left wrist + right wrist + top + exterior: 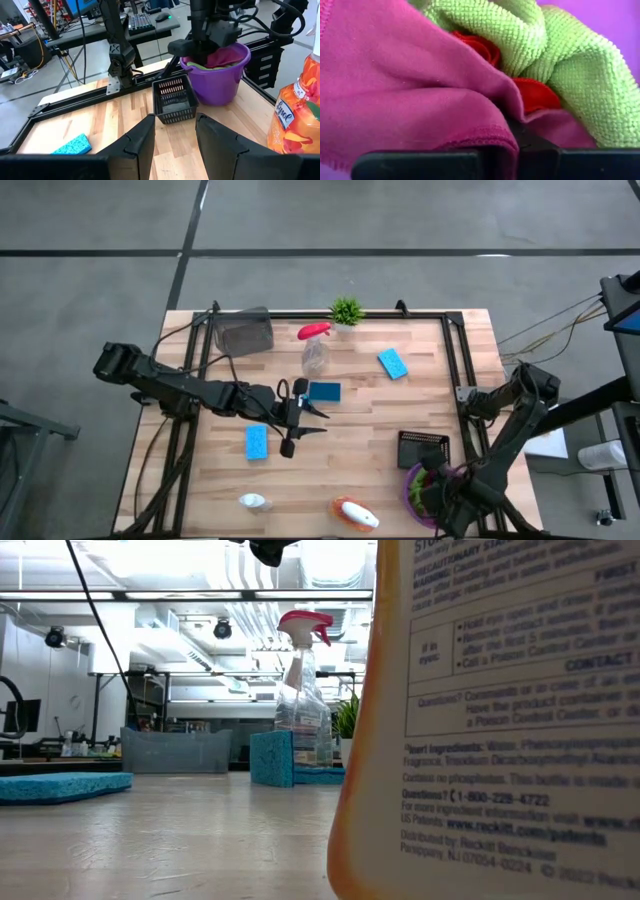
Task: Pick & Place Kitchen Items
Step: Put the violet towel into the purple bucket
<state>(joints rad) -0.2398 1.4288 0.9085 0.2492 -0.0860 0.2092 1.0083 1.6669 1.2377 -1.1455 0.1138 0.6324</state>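
1. Two bottles lie nearest the front edge of the counter (400,410): an orange spray bottle (355,514) at about 6 o'clock and a small white spray bottle (252,501) at about 7 o'clock, well apart.
2. At 4 o'clock, the right gripper (432,480) reaches down into the purple bucket (220,82), clenched on the magenta cloth (405,85); a green cloth (560,60) is bunched against it.
3. Just beyond the bucket sits a small black basket (423,448).
4. One blue sponge (256,442) lies flat at 8 o'clock, just beside the left gripper (290,417).
5. The left gripper hovers near the centre, fingers (142,145) parted and grasping nothing.
6. A second blue sponge (324,392) rests just in front of the clear spray bottle (314,350) with its red top, toward 12 o'clock.
7. A third blue sponge (392,363) lies at 2 o'clock, apart from the rest.
8. Farthest back, a grey bin (244,333) stands at 11 o'clock and a tiny green plant (346,311) at 12 o'clock.
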